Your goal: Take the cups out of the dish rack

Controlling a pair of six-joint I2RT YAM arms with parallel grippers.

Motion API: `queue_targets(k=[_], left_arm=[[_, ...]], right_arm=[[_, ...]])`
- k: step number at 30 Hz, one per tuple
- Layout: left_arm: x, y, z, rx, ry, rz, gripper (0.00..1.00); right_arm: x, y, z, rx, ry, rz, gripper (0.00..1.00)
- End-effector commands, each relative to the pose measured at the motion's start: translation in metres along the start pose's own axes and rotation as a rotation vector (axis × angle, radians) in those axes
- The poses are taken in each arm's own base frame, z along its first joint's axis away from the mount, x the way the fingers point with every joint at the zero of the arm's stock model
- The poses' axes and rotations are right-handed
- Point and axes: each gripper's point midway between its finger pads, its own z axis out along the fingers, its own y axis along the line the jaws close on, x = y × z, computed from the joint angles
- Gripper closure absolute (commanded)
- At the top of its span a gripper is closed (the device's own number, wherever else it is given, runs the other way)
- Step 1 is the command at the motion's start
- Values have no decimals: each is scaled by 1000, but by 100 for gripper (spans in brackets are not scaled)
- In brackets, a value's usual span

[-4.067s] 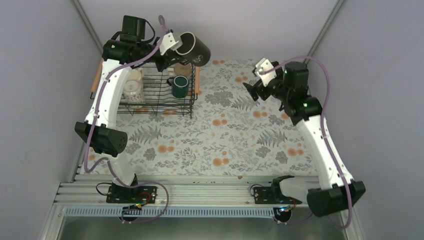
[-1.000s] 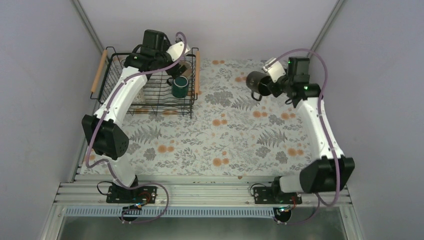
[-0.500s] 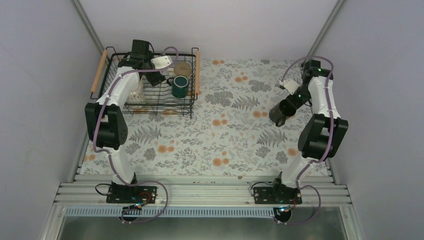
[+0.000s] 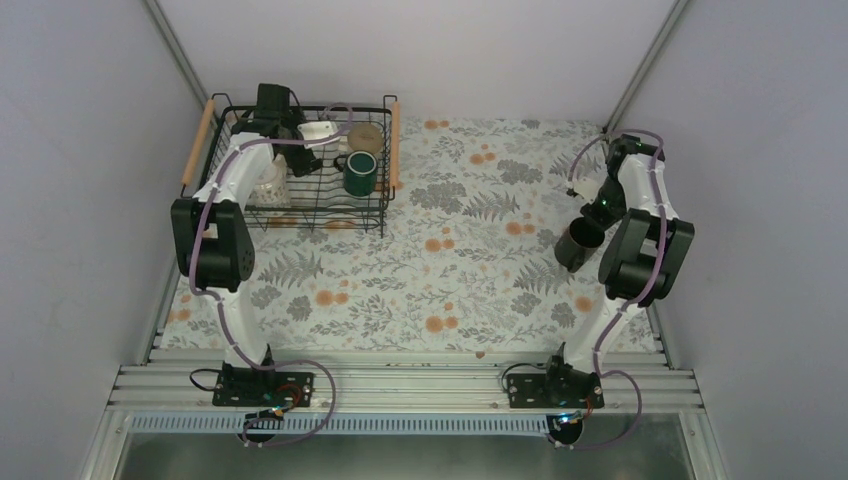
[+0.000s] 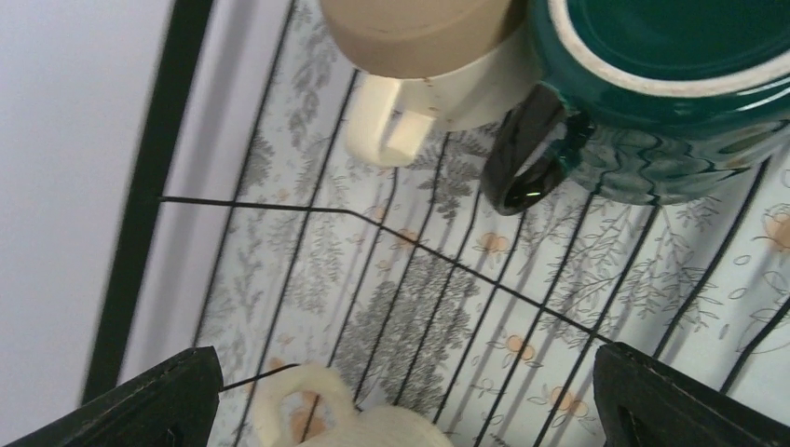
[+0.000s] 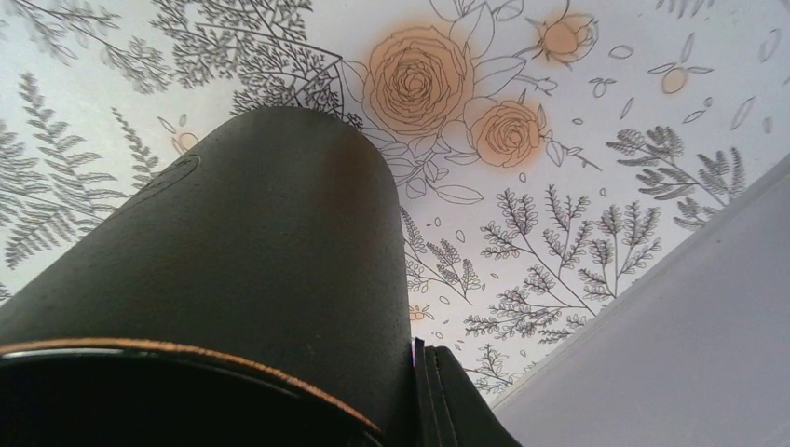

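My right gripper (image 4: 594, 222) is clamped on the rim of the dark grey-black mug (image 6: 233, 270), one finger outside its wall. The mug hangs tilted at the right side of the floral table (image 4: 450, 290), near the side wall (image 4: 740, 250); I cannot tell if its base touches. My left gripper (image 5: 410, 405) is spread wide and empty inside the dish rack (image 4: 315, 212), facing the dark green mug (image 5: 671, 102) and beige mug (image 5: 419, 33), close together. My guess is glazed ceramic: stiff, slick, fairly heavy, chips if knocked — I'd take the rim wall or the handle loop. The rack's sides and wooden handle (image 4: 394, 145) hem my left in — straight up looks safest. Open cloth lies between the rack and my right arm.
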Motion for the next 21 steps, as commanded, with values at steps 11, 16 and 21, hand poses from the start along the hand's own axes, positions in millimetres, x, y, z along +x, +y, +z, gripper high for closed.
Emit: queue_targets(k=[11, 16, 21], left_arm=[[-2, -20, 23, 181, -134, 33, 0], [-11, -25, 31, 217, -191, 41, 0], [-18, -27, 42, 246, -220, 69, 0]], right_arm=[[8, -2, 11, -20, 45, 43, 87], [3, -6, 1, -2, 13, 49, 65], [-1, -9, -33, 57, -59, 43, 48]])
